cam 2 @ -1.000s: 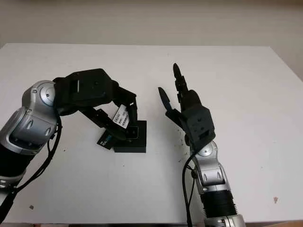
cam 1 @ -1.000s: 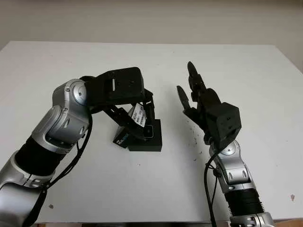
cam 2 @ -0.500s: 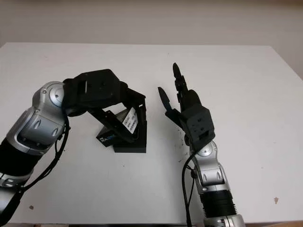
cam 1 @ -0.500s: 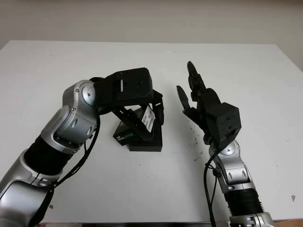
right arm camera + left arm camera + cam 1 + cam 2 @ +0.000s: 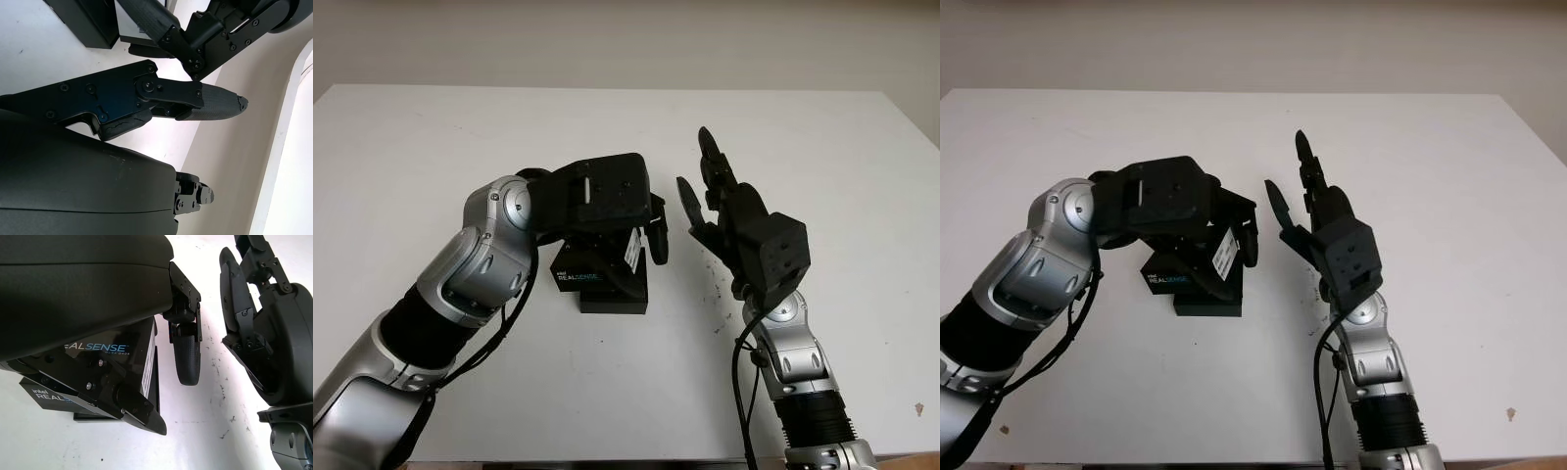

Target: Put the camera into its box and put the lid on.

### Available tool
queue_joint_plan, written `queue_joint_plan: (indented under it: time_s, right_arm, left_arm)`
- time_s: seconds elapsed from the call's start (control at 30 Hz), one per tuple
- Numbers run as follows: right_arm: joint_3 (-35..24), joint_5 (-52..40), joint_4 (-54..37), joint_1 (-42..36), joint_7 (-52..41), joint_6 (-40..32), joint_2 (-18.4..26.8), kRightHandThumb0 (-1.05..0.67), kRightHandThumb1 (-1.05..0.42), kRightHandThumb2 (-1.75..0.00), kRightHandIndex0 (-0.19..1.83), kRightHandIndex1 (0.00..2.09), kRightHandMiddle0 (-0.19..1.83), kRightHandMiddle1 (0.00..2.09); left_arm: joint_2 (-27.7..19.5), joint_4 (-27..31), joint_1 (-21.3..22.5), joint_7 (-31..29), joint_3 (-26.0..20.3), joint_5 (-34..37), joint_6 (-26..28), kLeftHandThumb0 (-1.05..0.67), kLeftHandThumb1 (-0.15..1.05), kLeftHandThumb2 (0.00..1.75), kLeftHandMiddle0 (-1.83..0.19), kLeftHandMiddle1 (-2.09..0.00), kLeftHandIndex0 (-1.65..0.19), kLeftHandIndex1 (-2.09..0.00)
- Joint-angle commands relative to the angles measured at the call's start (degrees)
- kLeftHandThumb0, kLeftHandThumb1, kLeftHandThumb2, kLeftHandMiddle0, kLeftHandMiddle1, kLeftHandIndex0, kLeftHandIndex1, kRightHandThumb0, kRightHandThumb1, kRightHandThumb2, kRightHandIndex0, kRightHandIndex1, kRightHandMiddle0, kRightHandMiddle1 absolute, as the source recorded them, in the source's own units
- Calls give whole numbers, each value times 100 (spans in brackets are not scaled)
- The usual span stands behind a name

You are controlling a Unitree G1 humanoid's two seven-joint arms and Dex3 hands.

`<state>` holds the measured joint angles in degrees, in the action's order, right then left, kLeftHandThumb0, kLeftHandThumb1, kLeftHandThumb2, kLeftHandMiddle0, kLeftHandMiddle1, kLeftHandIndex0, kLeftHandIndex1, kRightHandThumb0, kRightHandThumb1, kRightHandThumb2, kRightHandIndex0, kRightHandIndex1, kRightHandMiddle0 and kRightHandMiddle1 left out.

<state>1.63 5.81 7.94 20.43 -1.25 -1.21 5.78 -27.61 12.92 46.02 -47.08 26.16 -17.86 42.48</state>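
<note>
While the left hand (image 5: 607, 201) hangs over the middle of the white surface (image 5: 431, 147), its fingers (image 5: 187, 355) are closed around a black lid (image 5: 115, 357) printed REALSENSE, gripping it from above. In the left wrist view one finger presses along the lid's printed face and a rubber-tipped one hangs just beside its edge, near a white label. The lid sits tilted, held directly above the box (image 5: 615, 294) and overlapping it; whether lid and box touch cannot be told.

The box is a black, low, rectangular thing lying flat on the surface at the centre of the head views, just below the left hand. Its front rim shows beneath the lid (image 5: 1175, 277). The camera itself cannot be made out; the inside of the box is hidden by the lid and the hand.

The right hand (image 5: 729, 220) stands to the right of centre in the head views, raised off the surface, palm turned toward the lid, open and holding nothing. Its three fingers (image 5: 215, 105) point up toward the top of the frame, near the left hand's fingers but apart from them, with bare surface between.

By count: one lid, one box, two hands, three fingers on each. A few small dark specks (image 5: 715, 284) mark the surface just right of the box, beneath the right hand.
</note>
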Motion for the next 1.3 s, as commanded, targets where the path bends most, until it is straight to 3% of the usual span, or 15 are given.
queue_joint_plan:
  time_s: [0.0,0.13,0.27,0.33,0.43,0.7,0.83,1.27]
  right_arm:
    - [-32,-29,-81,48,10,-22,-11,-69,-105,-50,-5,6,-3,6]
    - [-33,-34,-75,37,-40,0,24,-69,-105,-51,-6,5,-4,5]
    - [-46,-47,-84,39,-63,-39,18,-70,-105,-50,-6,5,-4,5]
    - [-51,-43,-72,49,-73,-42,22,-71,-105,-50,-6,5,-4,5]
    - [-57,-34,-53,52,-75,-27,25,-70,-105,-50,-6,5,-3,5]
    - [-63,-46,-43,66,-118,-26,38,-70,-105,-50,-6,5,-3,5]
    - [-70,-81,-41,83,-161,-68,21,-71,-105,-50,-6,5,-4,5]
    - [-68,-71,-16,81,-159,-54,26,-71,-105,-49,-7,5,-3,6]
  left_arm:
    - [73,78,-133,52,15,60,-67,-12,94,6,-19,-176,-34,-153]
    - [165,203,-336,330,-42,50,-102,-15,94,6,-21,-171,-30,-155]
    - [135,375,-468,486,8,-44,-233,-26,95,6,-1,-167,3,-140]
    - [140,427,-530,550,15,-84,-356,-35,98,6,15,-134,16,-123]
    - [224,469,-599,623,-28,-82,-272,-42,101,6,19,-94,19,-92]
    - [371,657,-597,780,-4,-179,429,-45,104,6,19,-65,19,-50]
    - [363,711,-680,927,17,-247,424,-44,105,8,19,-62,18,-45]
    - [320,513,-1063,1398,0,-589,-635,-38,105,7,19,-81,13,-54]
